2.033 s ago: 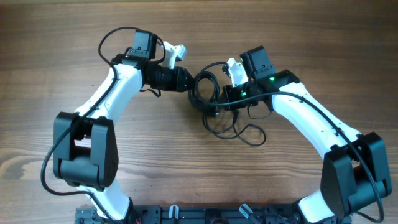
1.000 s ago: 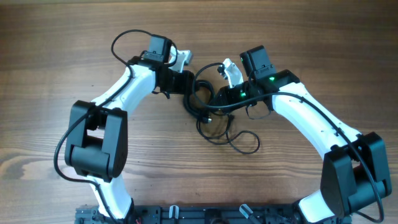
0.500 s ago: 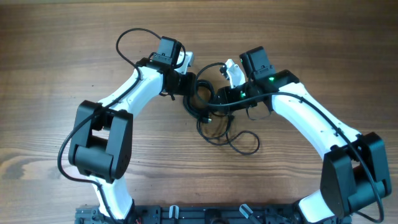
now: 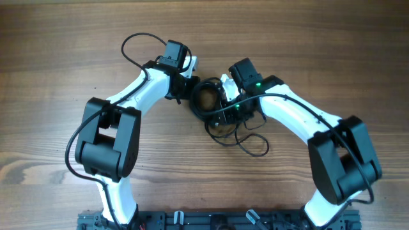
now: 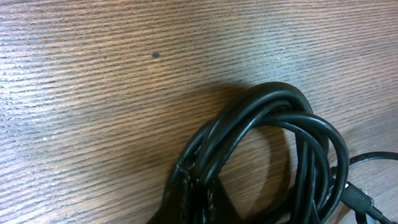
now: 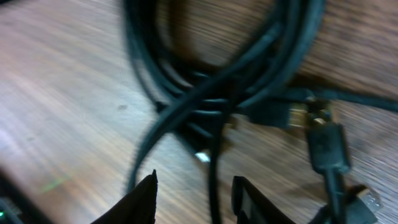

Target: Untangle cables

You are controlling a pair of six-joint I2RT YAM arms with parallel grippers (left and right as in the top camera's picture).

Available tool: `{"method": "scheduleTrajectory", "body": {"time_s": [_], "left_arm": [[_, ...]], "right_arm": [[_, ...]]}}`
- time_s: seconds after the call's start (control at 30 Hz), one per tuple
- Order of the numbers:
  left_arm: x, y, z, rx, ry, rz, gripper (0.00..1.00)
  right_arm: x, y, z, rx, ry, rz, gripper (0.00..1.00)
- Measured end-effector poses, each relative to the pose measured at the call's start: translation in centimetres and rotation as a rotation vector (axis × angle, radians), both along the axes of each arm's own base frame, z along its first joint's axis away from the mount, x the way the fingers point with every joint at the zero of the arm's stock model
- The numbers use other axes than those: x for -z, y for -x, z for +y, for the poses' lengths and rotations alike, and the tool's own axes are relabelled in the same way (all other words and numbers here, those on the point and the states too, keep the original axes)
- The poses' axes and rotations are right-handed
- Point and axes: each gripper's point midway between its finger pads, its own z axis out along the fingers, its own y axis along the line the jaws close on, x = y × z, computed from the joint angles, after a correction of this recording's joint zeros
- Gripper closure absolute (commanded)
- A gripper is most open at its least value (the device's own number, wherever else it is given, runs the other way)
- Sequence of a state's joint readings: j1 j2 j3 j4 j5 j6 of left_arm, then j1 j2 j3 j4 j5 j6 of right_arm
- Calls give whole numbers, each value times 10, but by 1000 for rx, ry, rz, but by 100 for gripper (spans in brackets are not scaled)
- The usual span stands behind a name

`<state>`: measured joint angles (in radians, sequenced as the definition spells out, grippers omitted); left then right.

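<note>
Several thin black cords [image 4: 194, 102] with small plug ends, wound into a tight ring with looser loops spilling toward the arm bases, mid-table on the brown wood-grain tabletop [image 4: 332, 51], flanked by two white-and-black robot arms. At the ring's left edge, the left gripper [image 5: 193, 202], clamped fully shut on the bundle, strands pinched between its dark fingers in the left wrist view and the rest of the coil arching away over bare wood. At the ring's right edge, the right gripper [image 6: 198, 199], low over the tangle with jaws parted and nothing held, one strand running down into the gap between the two black fingertips; too blurred in the right wrist view to tell whether that strand touches either finger. Just beyond those fingertips, crossed strands and a gold-tipped plug [image 6: 297, 115] beside a black plug body [image 6: 326, 149]. Ring partly raised, looser loops flat on the wood.
</note>
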<state>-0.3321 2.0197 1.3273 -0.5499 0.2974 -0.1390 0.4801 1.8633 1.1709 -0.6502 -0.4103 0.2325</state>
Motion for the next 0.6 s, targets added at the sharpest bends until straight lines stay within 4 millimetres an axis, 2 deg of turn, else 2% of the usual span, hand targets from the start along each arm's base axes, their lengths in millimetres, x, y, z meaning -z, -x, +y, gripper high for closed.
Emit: {"method": "scheduleTrajectory", "body": {"time_s": [0.07, 0.1, 0.27, 0.4, 0.5, 0.6], "left_arm": [[-1, 2, -1, 2, 8, 10, 96], [-1, 3, 0, 1, 9, 17, 96], [-9, 7, 5, -11, 36, 41, 96], [-21, 8, 9, -23, 92, 59, 96], [-26, 8, 14, -38, 145, 80, 96], [-28, 9, 16, -45, 183, 98, 96]], "right_arm": [[4, -1, -4, 22, 26, 6, 93], [5, -1, -6, 37, 37, 11, 96], [9, 3, -16, 52, 88, 32, 96], [14, 6, -40, 89, 172, 59, 96], [17, 3, -66, 139, 236, 82, 96], [15, -3, -79, 180, 238, 91, 96]]}}
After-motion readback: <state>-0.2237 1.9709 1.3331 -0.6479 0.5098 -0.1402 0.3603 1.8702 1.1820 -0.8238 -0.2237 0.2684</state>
